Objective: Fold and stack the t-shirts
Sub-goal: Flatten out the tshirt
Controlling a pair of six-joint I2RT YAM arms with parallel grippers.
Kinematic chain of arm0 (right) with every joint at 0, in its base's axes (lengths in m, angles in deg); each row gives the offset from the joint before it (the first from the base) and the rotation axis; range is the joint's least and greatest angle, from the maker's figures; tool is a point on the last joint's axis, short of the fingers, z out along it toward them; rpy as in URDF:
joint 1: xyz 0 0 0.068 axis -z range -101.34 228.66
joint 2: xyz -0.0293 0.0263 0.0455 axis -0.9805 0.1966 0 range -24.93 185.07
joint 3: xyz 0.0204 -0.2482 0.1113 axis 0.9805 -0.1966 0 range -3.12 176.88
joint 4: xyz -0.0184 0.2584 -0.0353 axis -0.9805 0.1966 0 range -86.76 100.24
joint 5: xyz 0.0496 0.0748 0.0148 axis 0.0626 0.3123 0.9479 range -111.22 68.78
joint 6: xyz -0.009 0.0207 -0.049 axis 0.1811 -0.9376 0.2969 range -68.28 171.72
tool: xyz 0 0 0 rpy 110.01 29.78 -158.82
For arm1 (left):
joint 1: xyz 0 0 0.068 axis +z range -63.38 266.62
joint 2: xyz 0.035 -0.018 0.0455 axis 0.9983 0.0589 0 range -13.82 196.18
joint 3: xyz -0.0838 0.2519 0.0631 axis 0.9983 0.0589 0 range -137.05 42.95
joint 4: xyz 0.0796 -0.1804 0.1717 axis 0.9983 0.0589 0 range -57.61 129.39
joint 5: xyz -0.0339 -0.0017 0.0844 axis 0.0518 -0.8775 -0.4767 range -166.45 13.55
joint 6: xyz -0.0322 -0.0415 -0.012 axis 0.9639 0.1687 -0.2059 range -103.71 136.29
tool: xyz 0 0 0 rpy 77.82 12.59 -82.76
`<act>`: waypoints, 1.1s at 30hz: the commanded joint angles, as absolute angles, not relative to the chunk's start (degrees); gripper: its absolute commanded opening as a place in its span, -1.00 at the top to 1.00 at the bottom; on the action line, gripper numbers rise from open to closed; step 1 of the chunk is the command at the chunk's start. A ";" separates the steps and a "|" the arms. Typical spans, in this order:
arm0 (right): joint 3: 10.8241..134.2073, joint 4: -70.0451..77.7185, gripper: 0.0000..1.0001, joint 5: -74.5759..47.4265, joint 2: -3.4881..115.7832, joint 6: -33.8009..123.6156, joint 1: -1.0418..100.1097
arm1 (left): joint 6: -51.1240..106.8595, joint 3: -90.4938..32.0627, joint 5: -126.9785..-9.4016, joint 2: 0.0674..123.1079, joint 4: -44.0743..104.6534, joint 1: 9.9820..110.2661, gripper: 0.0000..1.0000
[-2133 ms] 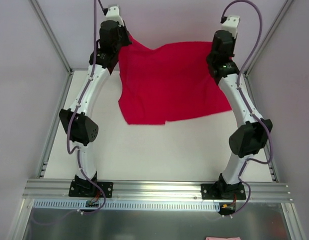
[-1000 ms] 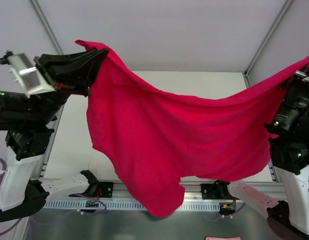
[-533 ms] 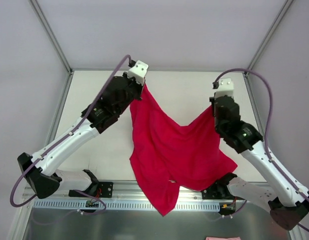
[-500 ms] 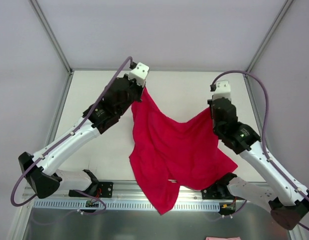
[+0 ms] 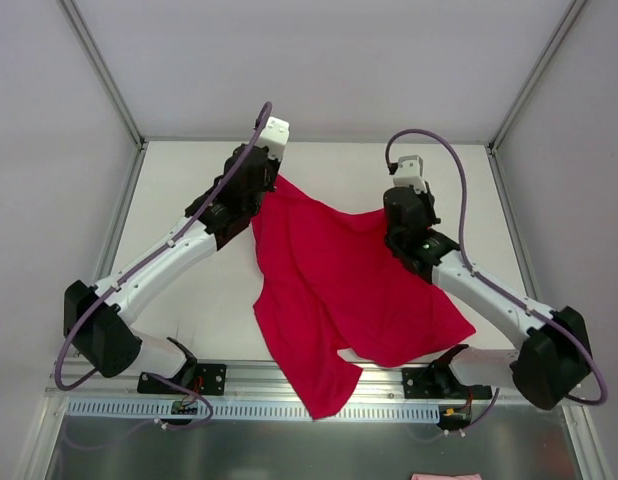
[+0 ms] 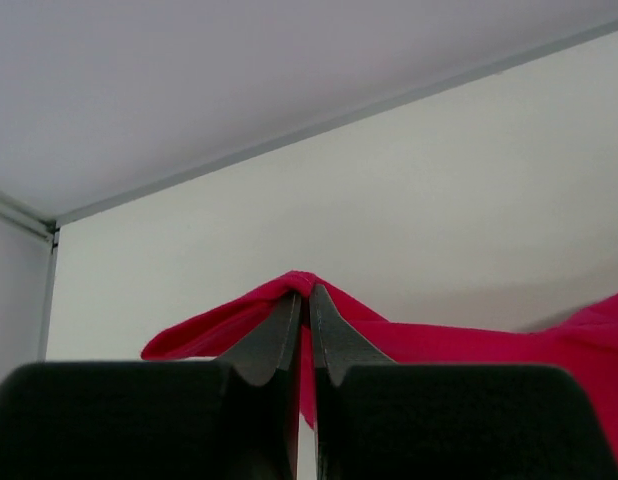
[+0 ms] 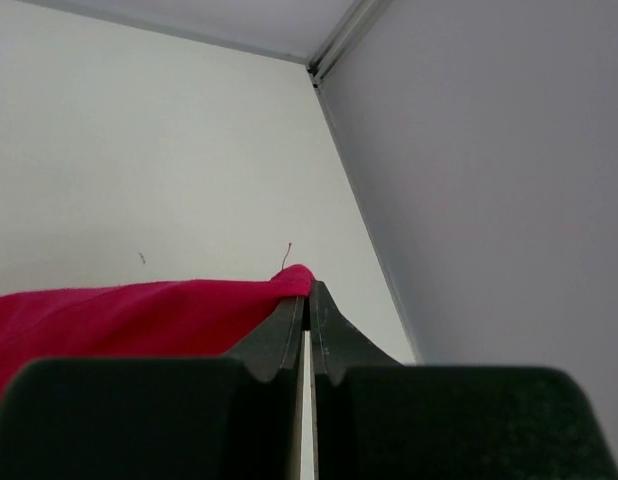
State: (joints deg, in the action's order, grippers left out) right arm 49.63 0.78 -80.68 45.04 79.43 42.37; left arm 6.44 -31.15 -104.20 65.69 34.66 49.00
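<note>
- Fabric: t-shirt (image 5: 334, 290) looks thin, soft and light. No stiffness; it sags betw. the two holds and bunches in loose folds. Prob. not fragile, but likely to slide or crumple if a grip slackens.
- Where to hold: my guess is edge corners (shoulders or hem ends), one per claw, so it hangs flat. Pinch a small tuck of cloth, not a thick wad.
- Looks: plain crimson red, no print seen. Rumpled, not yet folded. Can't tell which end is the neck.
- Where: spread over the middle of the table (image 5: 339, 165) betw. the arms, far edge lifted at both claws. In the top view its near tip reaches over the front rail (image 5: 239, 375).
- Grip, left claw (image 6: 307, 292): closed, tips pinching a small peak of red cloth that falls away on both sides.
- Grip, right claw (image 7: 309, 290): closed too, nipping the shirt edge right at the tips. A loose thread (image 7: 287, 255) sticks up beside it.
- Risk: w/ such small bites, a quick move could prob. pull the cloth free.
</note>
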 commanded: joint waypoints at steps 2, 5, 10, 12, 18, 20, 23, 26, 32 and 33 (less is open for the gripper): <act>52.95 -21.51 0.98 -90.80 51.08 88.35 43.77 | 10.47 -30.35 -110.20 66.68 27.91 54.53 1.00; 55.32 -29.89 0.98 -92.58 57.30 94.70 47.36 | 14.35 -32.27 -110.29 69.58 28.00 57.35 1.00; 64.19 -22.62 0.98 -91.18 65.14 85.69 58.35 | 14.53 -37.46 -110.73 75.82 28.00 59.64 1.00; 68.59 -20.67 0.98 -89.34 69.26 85.30 60.80 | 14.18 -40.27 -110.64 78.63 28.00 60.78 1.00; 75.88 -21.28 0.98 -87.23 76.66 86.00 62.75 | 13.22 -45.46 -111.78 85.84 26.68 62.63 1.00; 76.42 -22.25 0.98 -87.31 78.60 85.91 63.28 | 12.51 -46.51 -111.70 87.77 26.07 62.63 1.00; 77.12 -22.60 0.98 -86.87 80.71 85.30 63.90 | 11.01 -46.69 -112.48 89.45 23.96 62.63 1.00; 77.91 -24.09 0.98 -87.13 83.42 86.44 64.77 | 9.96 -47.92 -112.49 91.72 23.43 63.07 1.00; 78.36 -24.09 0.98 -86.43 86.25 85.65 65.39 | 9.61 -51.00 -112.40 96.65 22.64 63.60 1.00; 78.27 -24.18 0.98 -86.34 86.77 85.56 65.56 | 9.52 -51.18 -112.49 97.18 22.46 63.60 1.00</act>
State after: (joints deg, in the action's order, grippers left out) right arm 75.66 -18.95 -85.35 86.42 87.80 64.95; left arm 10.62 -48.05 -110.21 95.56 26.85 62.74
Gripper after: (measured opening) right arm 0.023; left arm 0.018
